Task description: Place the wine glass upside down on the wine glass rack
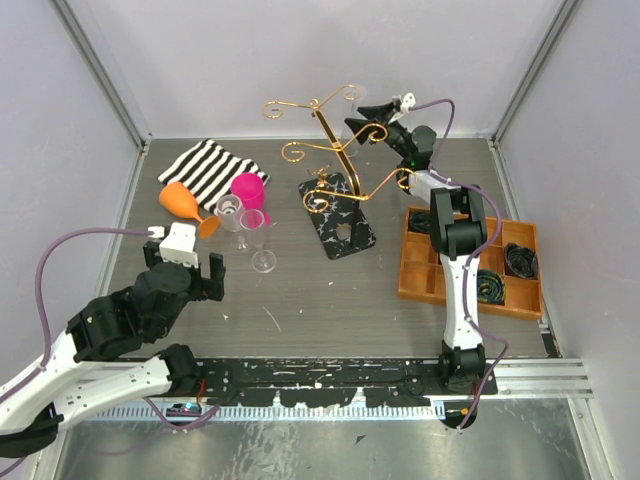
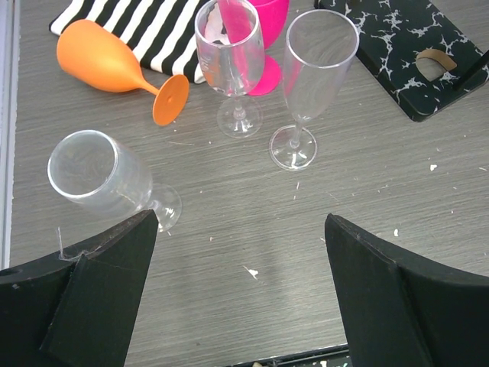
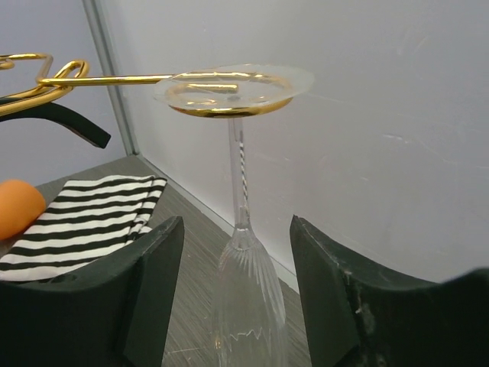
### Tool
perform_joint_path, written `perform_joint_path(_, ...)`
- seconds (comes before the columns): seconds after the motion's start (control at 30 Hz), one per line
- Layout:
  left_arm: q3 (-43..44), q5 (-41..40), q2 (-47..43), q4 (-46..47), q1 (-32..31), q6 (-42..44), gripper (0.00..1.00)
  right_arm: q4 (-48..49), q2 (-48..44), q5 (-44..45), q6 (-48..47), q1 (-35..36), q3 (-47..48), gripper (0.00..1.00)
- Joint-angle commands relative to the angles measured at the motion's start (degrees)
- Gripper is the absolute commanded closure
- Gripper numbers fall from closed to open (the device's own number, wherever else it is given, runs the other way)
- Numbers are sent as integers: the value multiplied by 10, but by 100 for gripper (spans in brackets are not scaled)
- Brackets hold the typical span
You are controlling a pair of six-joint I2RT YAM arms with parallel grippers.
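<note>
Right gripper [image 3: 235, 225] fingers nearest, apart, flanking the glass [image 3: 246, 279] bowl, seemingly not touching. Glass hangs upside down on the rack [image 3: 114, 79]: foot rests on a gold loop, stem through it, bowl below. Looks like thin clear ribbed plastic or glass: light, stiff, slick, crackable; best held lightly at bowl or stem. Left gripper [image 2: 241, 222] wide apart, empty, above tabletop [image 2: 252, 260] near spare glasses [image 2: 313, 69].

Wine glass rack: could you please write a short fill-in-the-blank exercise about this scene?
1. The clear glass hangs on the rack upside ____.
2. The orange glass lies on its ____.
3. The cloth has black and ____ stripes.
4. The jaws of the right gripper are not shut but ____.
Missing words: down; side; white; open.
</note>
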Motion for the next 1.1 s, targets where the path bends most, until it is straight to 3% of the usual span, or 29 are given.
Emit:
perform_joint_path(0.0,-4,-9,-11,13,-2,3,2,78,-76,3,9,-10,-30,34)
perform_joint_path(0.5,-3,-4,-15,14,-1,3,2,109,-131,45,9,-57,-140,31)
perform_joint_path(0.73,1,0,-16,7,-1,-5,2,98,-204,123,33,-113,-217,31)
perform_joint_path(0.9,14,9,-12,3,-1,-15,2,-1,-291,187,42,-138,-283,28)
perform_joint_path(1.07,51,-5,17,-33,-1,-47,2,-168,-403,334,47,-144,-344,17)
